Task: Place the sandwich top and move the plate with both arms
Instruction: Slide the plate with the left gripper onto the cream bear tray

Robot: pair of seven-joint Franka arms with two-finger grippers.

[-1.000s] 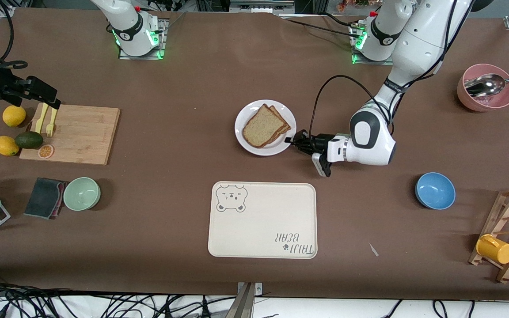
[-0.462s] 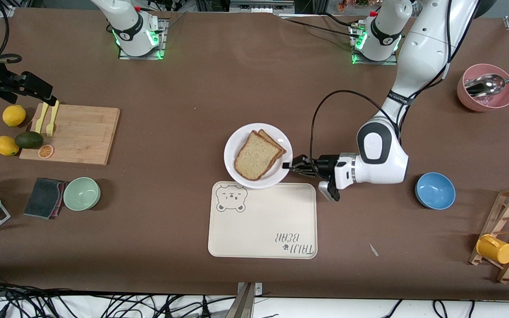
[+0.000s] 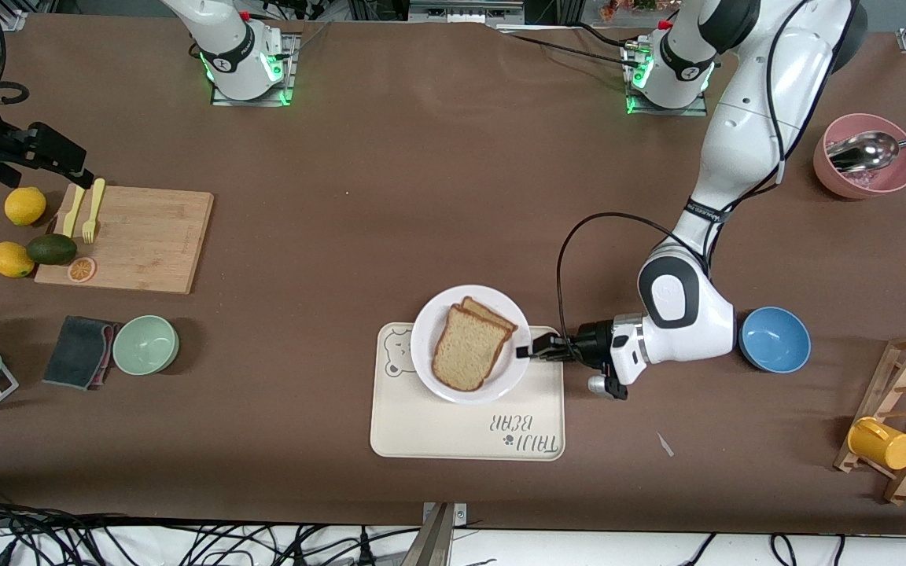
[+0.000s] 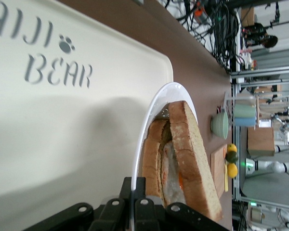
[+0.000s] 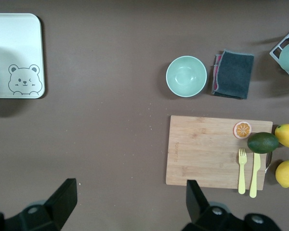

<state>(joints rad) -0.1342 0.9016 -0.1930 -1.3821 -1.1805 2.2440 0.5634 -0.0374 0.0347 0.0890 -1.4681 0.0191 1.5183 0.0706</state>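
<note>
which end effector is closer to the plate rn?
Left. Left end effector grips the plate rim over the tray; right end effector waits by the cutting board.

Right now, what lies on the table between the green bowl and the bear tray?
Only bare brown tabletop separates the green bowl from the bear tray; both the front and right wrist views show that.

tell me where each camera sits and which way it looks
Front view: high across the table, facing both arms; the left hand grips the plate over the tray.
Left wrist view: along that hand at the plate and sandwich top.
Right wrist view: straight down past the open right hand at the cutting board.
Shared: all show the tray.
</note>
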